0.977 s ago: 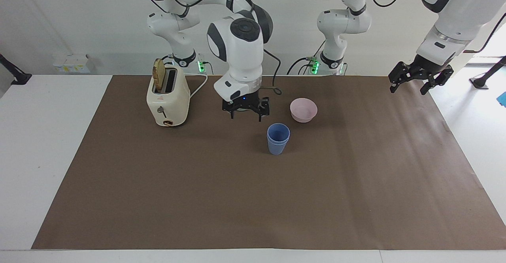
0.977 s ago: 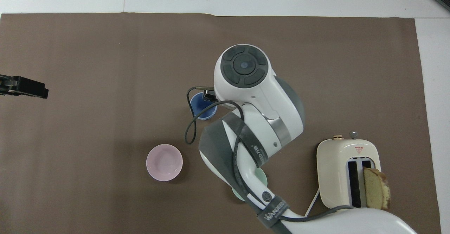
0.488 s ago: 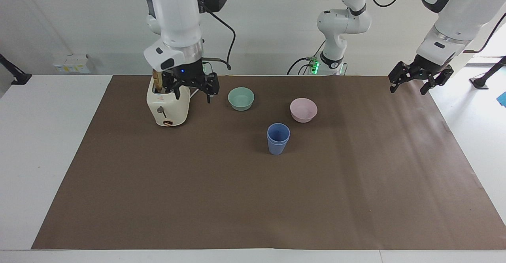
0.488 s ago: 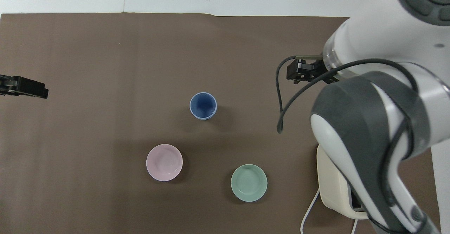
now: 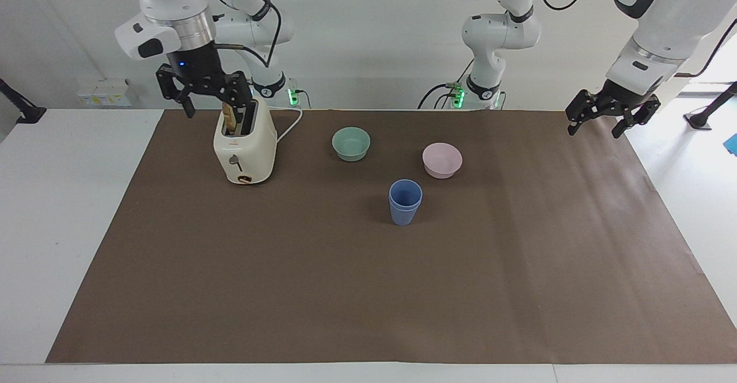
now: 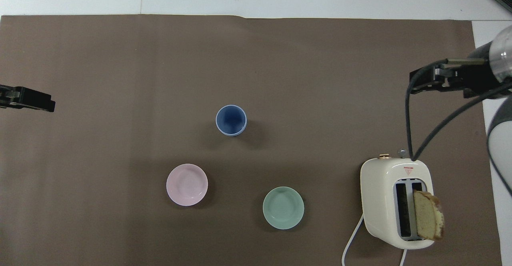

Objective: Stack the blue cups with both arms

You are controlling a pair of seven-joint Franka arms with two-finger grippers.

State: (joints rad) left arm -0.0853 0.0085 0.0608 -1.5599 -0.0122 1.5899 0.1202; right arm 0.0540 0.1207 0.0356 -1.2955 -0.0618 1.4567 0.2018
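The two blue cups (image 5: 405, 201) stand nested, one inside the other, upright near the middle of the counter (image 5: 368, 291), which is covered by a brown mat (image 5: 518, 268). In the overhead view the stacked cups (image 6: 231, 120) appear as a single blue ring with a second rim just visible beneath it.

A pink bowl (image 5: 442, 159) sits near the stack, nearer to the robots and toward the left arm's end of the counter. A mint-green bowl (image 5: 351, 143) lies nearer to the robots than the cups, toward the right arm's end. Both bowls are apart from the stack and from each other.

A cream toaster (image 5: 244, 148) stands toward the right arm's end, with a slice of bread (image 6: 429, 215) upright in one slot and its white cord (image 5: 289, 125) trailing toward the robots.

The right pincer (image 5: 204, 90) hangs in the air above the toaster at the mat's right-arm end, its fingers spread and holding nothing. In the overhead view it (image 6: 430, 81) enters from the frame edge.

The left pincer (image 5: 611, 113) hangs in the air over the mat's edge at the left arm's end of the counter, well apart from the cups, fingers spread and empty. The overhead view shows only its black tip (image 6: 28, 99).
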